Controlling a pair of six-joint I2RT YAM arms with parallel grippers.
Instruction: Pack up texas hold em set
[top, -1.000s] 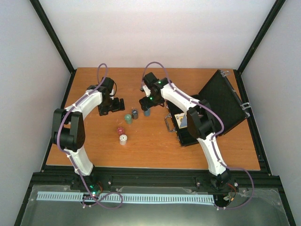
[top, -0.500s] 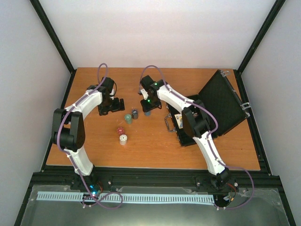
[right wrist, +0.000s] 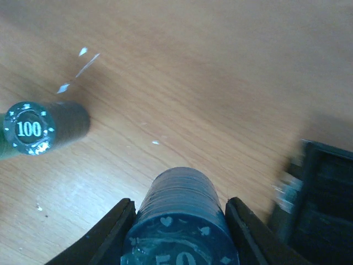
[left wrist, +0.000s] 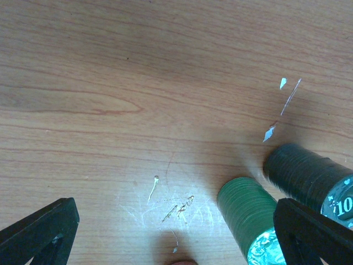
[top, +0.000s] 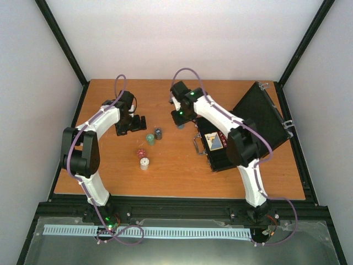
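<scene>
Around: the green chip stack [top: 149, 138] and the black chip stack [top: 158, 133] stand just beside each other on the table [top: 176, 174]. The red chip stack and a pale chip stack [top: 144, 163] sit nearer the bases.
Briefcase: the briefcase [top: 226, 158] lies open at the table's right, its lid [top: 259, 117] tilted up.
Left gripper: the left gripper [left wrist: 175, 212] is low over bare wood with its fingers wide apart, and both stacks are by its right finger.
Right gripper: the right gripper [right wrist: 179, 203] is clamped on a blue chip stack [right wrist: 179, 185], between the other stacks and the briefcase.
Writing: "100" shows on the black stack. "50" shows on the blue one, partly cut off.
</scene>
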